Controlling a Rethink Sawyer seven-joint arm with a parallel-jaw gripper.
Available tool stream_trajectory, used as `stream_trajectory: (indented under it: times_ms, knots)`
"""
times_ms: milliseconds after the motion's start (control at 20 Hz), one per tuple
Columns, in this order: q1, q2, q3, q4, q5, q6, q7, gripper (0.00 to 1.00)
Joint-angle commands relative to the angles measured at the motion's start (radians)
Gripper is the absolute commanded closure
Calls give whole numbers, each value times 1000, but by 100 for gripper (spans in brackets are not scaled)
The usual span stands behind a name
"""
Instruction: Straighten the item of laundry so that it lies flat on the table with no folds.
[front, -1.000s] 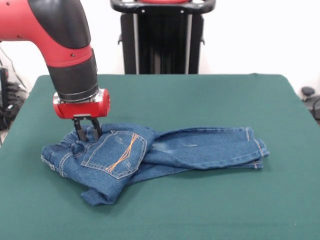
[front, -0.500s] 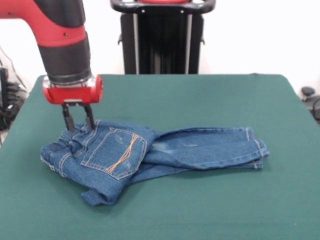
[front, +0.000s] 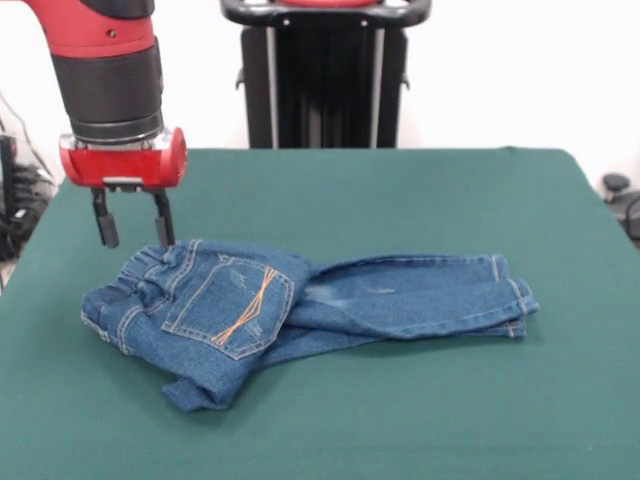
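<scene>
The wide table with its dark green felt-like top (front: 420, 200) spreads out beneath the red and black arm's gripper (front: 133, 232), whose two dark fingers hang apart and empty. Just below and to the right of them lies the small pair of blue denim jeans (front: 300, 305), the elastic waistband (front: 150, 268) nearest, the legs running away rightward, one folded over. The cloth looks soft, light and limp; I'd take it by a thick hem or the waistband. The orange-stitched back pocket (front: 232, 305) shows no readable label or writing.
</scene>
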Motion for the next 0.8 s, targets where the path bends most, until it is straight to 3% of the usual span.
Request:
stream_trajectory:
  times_ms: [50,800]
  knots:
    - [28,94,92,46,-2,36,-76,0]
    - [2,221,119,-24,-27,-11,-118,0]
